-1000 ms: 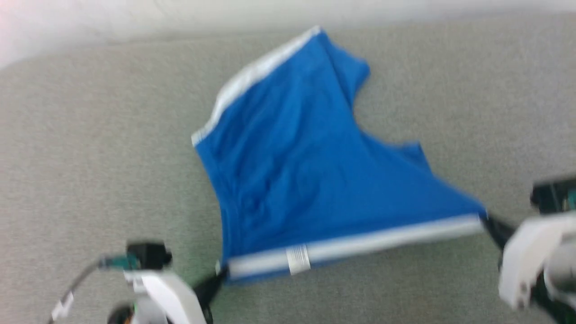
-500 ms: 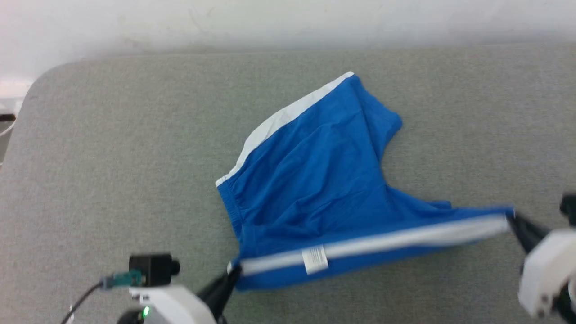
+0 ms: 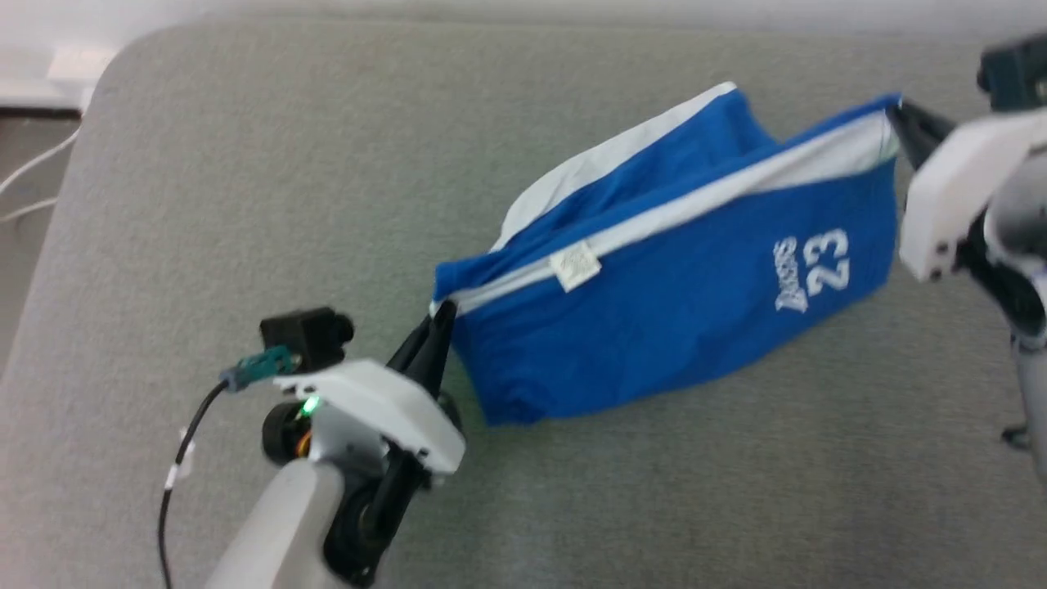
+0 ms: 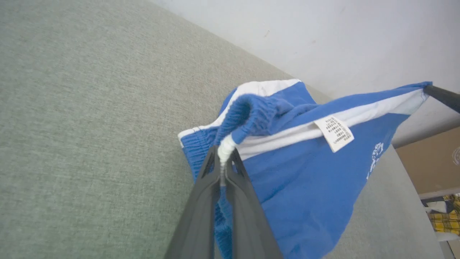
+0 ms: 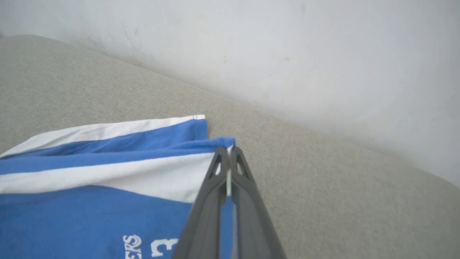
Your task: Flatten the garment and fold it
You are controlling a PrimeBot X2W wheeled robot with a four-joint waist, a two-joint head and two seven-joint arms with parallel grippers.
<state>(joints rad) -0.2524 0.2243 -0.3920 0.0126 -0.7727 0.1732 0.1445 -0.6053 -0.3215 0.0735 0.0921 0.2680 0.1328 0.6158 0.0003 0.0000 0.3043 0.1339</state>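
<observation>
Head view: the garment [image 3: 654, 319] is strung taut between both arms over the middle-right of the grey surface [image 3: 245, 204], and its lower fold looks to touch it. The left gripper [image 3: 443, 315] is clamped tight on the end of the gathered waistband [image 4: 251, 108]. The right gripper [image 3: 897, 113] is clamped just as tight on the far end of the white stripe [image 3: 695, 196], up near the back edge. There's plenty of bare room to the left and in front. The rounded corner [image 3: 123, 49] sits at upper left, and the wall [image 5: 323, 54] rises along the back edge. The right arm is cut off at the frame's side. The lettering beside the "23" [image 3: 828, 262] is too blurred to read, and the care label [image 4: 334, 133] print is too small. The surface is woven grey fabric and the wall is plain white, with cables [image 3: 33, 172] trailing beyond the left edge.
</observation>
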